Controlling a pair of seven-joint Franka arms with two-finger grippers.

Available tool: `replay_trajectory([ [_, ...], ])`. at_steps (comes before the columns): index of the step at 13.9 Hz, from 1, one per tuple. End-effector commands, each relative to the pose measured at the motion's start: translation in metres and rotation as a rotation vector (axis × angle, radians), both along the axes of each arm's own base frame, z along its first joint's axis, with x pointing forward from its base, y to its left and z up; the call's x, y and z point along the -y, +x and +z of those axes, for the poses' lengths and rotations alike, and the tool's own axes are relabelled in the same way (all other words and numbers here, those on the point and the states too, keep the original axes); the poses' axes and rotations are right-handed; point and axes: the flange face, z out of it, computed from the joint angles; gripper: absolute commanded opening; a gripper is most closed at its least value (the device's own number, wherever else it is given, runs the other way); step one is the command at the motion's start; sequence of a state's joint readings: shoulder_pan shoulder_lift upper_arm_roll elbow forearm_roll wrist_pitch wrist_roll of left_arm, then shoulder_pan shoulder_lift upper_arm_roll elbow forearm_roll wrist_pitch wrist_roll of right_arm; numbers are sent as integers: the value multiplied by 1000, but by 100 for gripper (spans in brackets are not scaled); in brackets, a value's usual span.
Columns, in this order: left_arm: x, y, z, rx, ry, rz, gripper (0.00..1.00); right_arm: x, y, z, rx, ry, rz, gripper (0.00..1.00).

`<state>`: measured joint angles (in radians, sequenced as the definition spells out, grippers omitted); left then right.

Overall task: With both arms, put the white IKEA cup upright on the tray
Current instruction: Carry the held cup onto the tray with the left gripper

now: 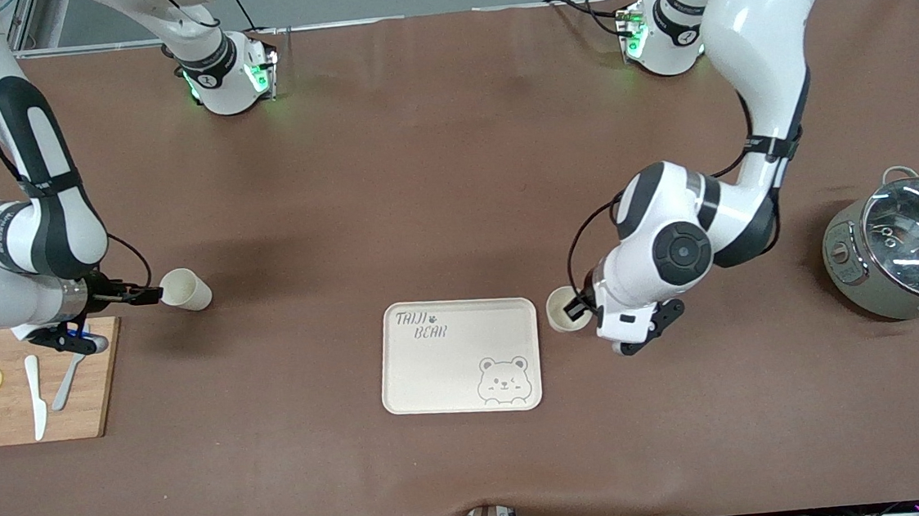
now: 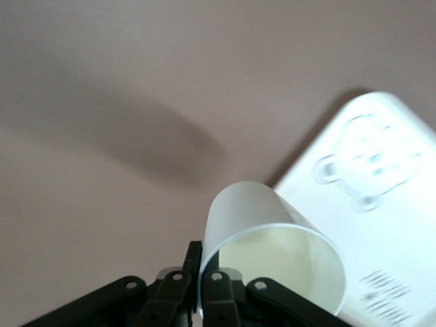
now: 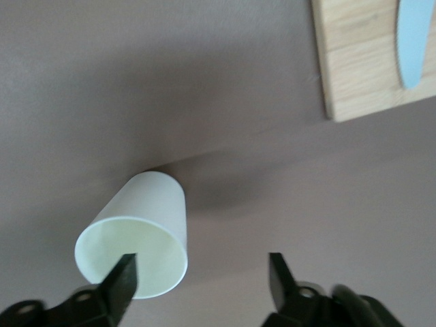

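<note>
Only readable text I can spot is on the tray [image 1: 436, 375]: "TAIJI BEAR" in grey hand-drawn letters across two lines in one corner, with a tiny paw print after "TAIJI". In the left wrist view the same lettering is too blurred to read. The arm markings are too small to make out.

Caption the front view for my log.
Left hand grips a white cup beside the bear tray; right hand reaches another cup.
</note>
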<state>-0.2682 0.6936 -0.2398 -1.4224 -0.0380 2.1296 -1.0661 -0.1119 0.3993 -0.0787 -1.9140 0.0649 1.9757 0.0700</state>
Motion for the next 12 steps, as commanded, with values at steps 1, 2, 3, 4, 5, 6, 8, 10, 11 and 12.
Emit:
replay_trajectory([
  [1,34,3,-19,42,-59,112,0,-5,-16,-4,5,38,-56,75],
  [2,44,0,-26,50,-67,133,0,-5,-19,-8,3,50,-72,67],
  [3,48,-1,-35,48,-74,174,0,-7,-23,-15,5,51,-76,66],
  [4,51,-1,-41,48,-81,217,0,-6,-26,-18,24,45,-79,64],
  [5,60,-6,-48,40,-82,234,0,-6,-27,-21,43,40,-83,48],
  [6,64,-9,-56,33,-75,229,0,-5,-27,-22,45,39,-84,43],
  [8,66,-12,-67,22,-67,224,0,-4,-30,-18,30,44,-87,1],
  [10,72,-13,-68,44,-81,222,11,-7,-36,-12,-55,107,-122,0],
  [11,71,-11,-67,51,-87,227,45,-9,-34,-9,-45,159,-173,0],
  [12,70,-11,-66,52,-86,226,84,-4,-35,-9,-42,177,-197,0],
])
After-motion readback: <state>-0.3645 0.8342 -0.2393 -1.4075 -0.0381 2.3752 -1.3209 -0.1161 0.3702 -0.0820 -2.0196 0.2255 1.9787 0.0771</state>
